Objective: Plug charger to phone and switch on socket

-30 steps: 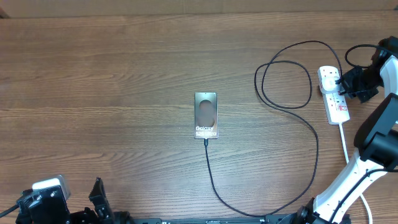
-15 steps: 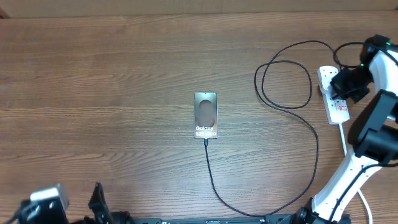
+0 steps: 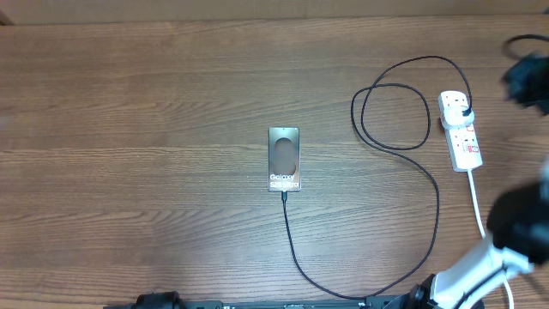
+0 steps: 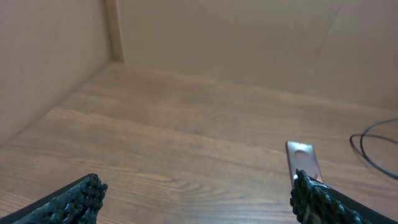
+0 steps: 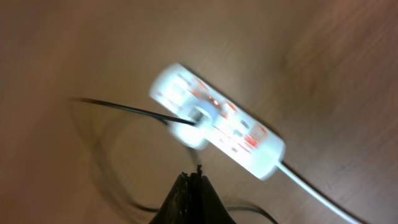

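The phone (image 3: 284, 159) lies face up at the table's middle, "Galaxy" text showing; its top end shows in the left wrist view (image 4: 301, 158). The black charger cable (image 3: 429, 184) runs from the phone's near end, loops, and its plug sits in the white socket strip (image 3: 460, 130) at the right. The strip shows blurred in the right wrist view (image 5: 217, 121) with orange-red switches. My right gripper (image 5: 196, 177) is shut and empty, raised above the strip; in the overhead view it is a blur (image 3: 527, 81) at the right edge. My left gripper (image 4: 199, 196) is open and empty, far left of the phone.
The white cord (image 3: 476, 202) of the strip runs toward the near right corner. A wooden wall (image 4: 249, 37) bounds the table's far and left sides. The right arm's base (image 3: 480, 266) stands at the near right.
My right gripper has lifted off the socket strip and moved almost straight up, still over the table. My left arm has withdrawn from the overhead view at the near left.
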